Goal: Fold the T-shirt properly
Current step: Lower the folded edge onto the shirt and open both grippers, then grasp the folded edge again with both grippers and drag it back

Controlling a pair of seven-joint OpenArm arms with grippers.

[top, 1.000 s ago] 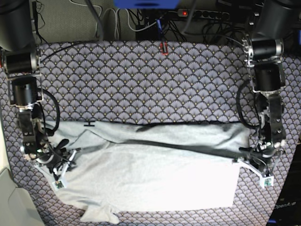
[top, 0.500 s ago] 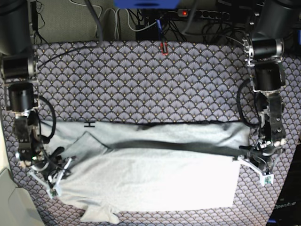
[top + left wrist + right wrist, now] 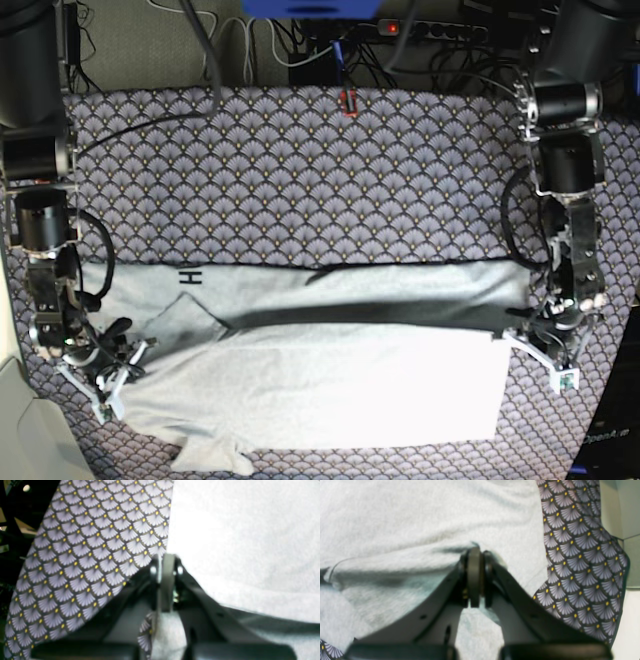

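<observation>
Fan-patterned cloth [image 3: 300, 170] — cables [image 3: 290, 45] behind, seemingly.

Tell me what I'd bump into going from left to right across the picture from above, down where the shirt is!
right gripper pinching the shirt's edge → T-shirt, spread wide on the fan-patterned cloth → left gripper pinching the shirt's other edge.
</observation>
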